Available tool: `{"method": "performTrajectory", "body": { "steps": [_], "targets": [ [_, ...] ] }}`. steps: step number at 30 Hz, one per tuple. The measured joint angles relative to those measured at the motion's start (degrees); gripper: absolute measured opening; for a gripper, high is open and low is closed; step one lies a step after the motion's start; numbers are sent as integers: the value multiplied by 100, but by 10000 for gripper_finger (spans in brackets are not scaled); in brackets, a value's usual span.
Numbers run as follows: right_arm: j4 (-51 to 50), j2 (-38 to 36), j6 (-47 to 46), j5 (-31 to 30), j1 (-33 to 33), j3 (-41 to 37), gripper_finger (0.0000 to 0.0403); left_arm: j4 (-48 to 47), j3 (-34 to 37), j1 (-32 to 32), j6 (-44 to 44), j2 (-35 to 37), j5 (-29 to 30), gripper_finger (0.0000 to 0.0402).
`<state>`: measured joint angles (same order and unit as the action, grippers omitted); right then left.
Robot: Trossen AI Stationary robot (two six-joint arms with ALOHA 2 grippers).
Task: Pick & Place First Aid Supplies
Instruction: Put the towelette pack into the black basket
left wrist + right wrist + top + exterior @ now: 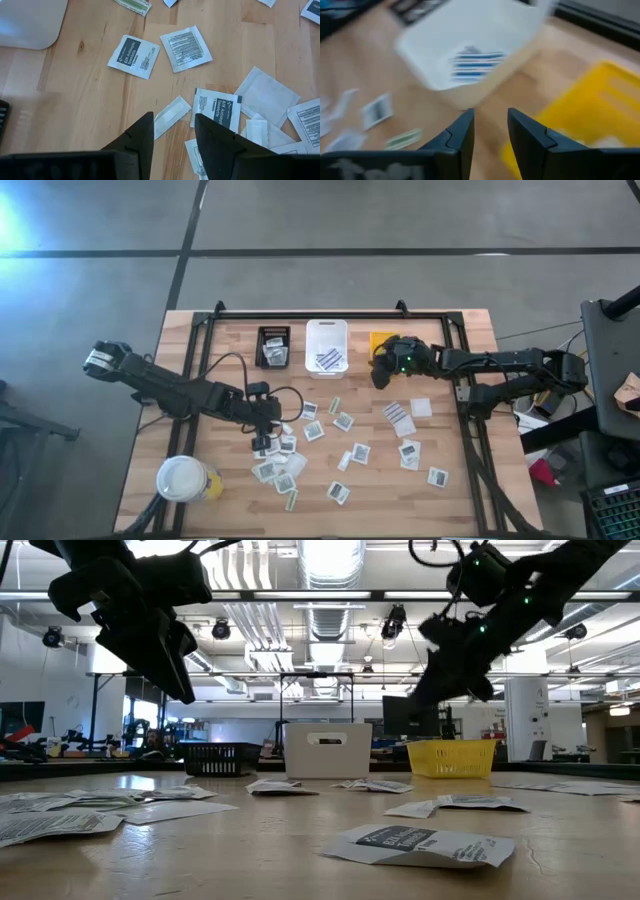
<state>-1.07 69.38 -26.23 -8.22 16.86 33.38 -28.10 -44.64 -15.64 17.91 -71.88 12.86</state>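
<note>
Your left gripper point(172, 131) hangs with jaws spread over overlapping packets point(216, 109) just ahead; you may pinch two. Your right gripper point(490, 127) has jaws parted and empty beside the yellow bin point(592, 105); swinging back could clip its rim.

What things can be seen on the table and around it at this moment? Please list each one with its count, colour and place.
first aid packets: about twenty loose, mostly white with dark print, scattered over the table's middle and front
black bin: one, back of table, with packets inside
white bin: one, back centre, holding blue-striped packets
yellow bin: one, back, partly hidden under the right arm
cup: one, white lid, front left corner
table: one, light wood
left tool: dark, open, over the packets at centre left, holding nothing
right tool: dark, fingers apart, empty, at the yellow bin's near edge
</note>
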Motion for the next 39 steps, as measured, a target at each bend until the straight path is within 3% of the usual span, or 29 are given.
{"method": "performTrajectory", "body": {
  "steps": [9,14,19,30,39],
  "targets": [
    [-38,0,448,155,-1105,337,83,0,0,0,79,0,-191,135],
    [-39,0,592,-149,-1796,395,71,-5,0,1,176,0,-700,135],
    [-40,0,520,-659,-2266,416,69,-76,0,-2,869,0,-1149,135],
    [-42,0,373,-731,-2363,409,65,-465,264,-356,3193,-20,-1398,135],
    [-42,0,373,-735,-2360,401,66,-488,178,-461,3552,-20,-1534,135]
  ]
}}
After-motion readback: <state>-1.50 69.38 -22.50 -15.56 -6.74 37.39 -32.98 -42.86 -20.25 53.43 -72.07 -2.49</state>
